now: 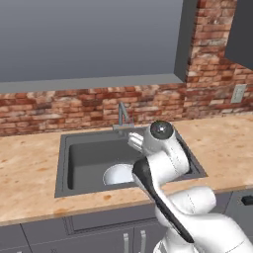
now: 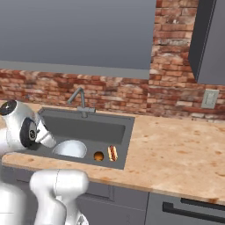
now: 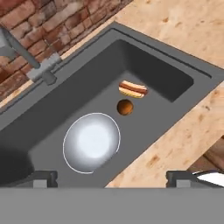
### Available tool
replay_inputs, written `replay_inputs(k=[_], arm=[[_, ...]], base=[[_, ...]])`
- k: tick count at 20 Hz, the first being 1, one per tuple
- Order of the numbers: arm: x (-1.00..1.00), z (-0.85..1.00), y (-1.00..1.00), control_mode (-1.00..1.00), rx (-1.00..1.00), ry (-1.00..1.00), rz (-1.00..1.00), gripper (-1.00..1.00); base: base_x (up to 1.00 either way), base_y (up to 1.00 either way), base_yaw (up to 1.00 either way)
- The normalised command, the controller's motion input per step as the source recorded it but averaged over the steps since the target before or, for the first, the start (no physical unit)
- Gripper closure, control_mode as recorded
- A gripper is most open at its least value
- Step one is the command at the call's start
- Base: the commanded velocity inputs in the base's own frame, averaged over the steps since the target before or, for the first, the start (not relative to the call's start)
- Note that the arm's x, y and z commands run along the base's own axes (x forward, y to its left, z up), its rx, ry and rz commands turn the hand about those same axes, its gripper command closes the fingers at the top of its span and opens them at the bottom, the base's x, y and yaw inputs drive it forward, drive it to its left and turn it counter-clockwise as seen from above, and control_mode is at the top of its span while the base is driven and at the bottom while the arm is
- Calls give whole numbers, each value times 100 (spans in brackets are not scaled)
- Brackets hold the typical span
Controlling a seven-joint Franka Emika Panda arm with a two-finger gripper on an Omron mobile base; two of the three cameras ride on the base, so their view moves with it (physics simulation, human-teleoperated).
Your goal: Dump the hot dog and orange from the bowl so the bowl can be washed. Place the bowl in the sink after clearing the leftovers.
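Note:
The pale blue-white bowl (image 3: pixel 92 142) (image 2: pixel 70 148) (image 1: pixel 116 174) lies empty on the floor of the dark grey sink (image 3: pixel 175 76) (image 2: pixel 88 127) (image 1: pixel 64 163). Beside it on the sink floor rest the orange (image 3: pixel 125 106) (image 2: pixel 99 155) and the hot dog (image 3: pixel 132 89) (image 2: pixel 112 153), close together and apart from the bowl. My gripper (image 3: pixel 113 179) hangs above the sink's near rim, open, its fingertips (image 3: pixel 43 178) spread wide with nothing between them. In the left base view the arm covers part of the bowl.
A slim grey faucet (image 3: pixel 26 57) (image 2: pixel 79 100) (image 1: pixel 122 116) stands at the sink's back edge before the brick wall. Tan stone counter (image 2: pixel 176 149) runs on both sides of the sink. A wall outlet (image 2: pixel 210 99) sits at the right, with cabinets overhead.

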Motion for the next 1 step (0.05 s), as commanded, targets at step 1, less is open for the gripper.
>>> replay_inputs(k=[1], arm=[[-100,100,-68,-100,2,-50,10,-100]], base=[[0,0,0]])
